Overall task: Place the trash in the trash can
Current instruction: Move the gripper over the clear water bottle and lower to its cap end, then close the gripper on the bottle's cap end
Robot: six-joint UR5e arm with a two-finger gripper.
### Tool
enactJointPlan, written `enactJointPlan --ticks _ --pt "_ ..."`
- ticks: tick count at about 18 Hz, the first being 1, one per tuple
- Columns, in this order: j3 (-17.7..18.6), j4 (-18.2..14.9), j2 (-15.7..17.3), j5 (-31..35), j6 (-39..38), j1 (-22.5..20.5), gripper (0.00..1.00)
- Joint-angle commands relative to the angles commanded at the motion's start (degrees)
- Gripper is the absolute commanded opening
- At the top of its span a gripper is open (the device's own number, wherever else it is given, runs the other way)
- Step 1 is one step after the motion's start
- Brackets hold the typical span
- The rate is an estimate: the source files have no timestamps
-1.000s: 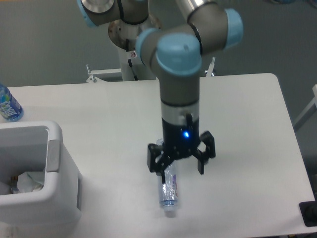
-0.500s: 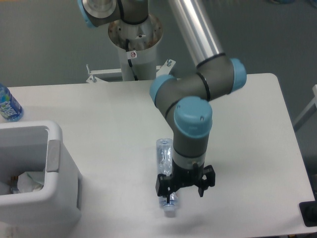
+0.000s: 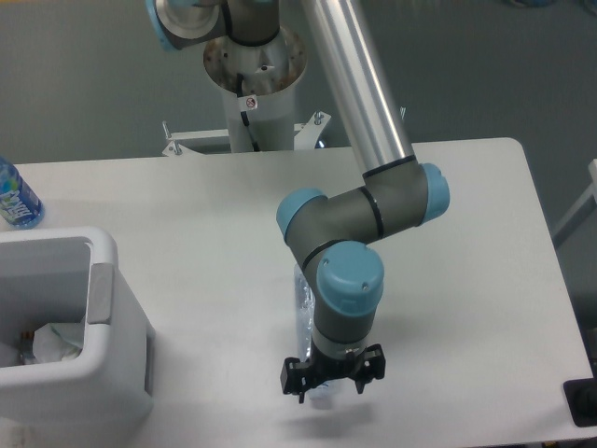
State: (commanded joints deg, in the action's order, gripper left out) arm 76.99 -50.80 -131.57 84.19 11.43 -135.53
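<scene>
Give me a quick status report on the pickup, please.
Gripper low over clear bottle, jaw state unclear. Bottle lying on table. Paper wad in trash can. Nothing blocking.

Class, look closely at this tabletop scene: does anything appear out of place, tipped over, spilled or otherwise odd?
One thing stands out: the clear plastic bottle lies on its side on the table, mostly hidden under the end effector, rather than in the trash can. The paper wad is already inside. No spill or damage shows.

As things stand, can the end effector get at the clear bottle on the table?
Probably yes. The end effector is low over the clear bottle, straddling its near cap end, with nothing else beside it on the table. The arm hides most of the bottle, so contact is unclear.
</scene>
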Motion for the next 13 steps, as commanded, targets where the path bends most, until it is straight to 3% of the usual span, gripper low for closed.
enactJointPlan --ticks 10,13 --pt "0.1 0.1 -1.8 3.0 0.1 1.1 1.00" --pt "0.1 0.1 -1.7 4.0 0.1 1.1 0.78"
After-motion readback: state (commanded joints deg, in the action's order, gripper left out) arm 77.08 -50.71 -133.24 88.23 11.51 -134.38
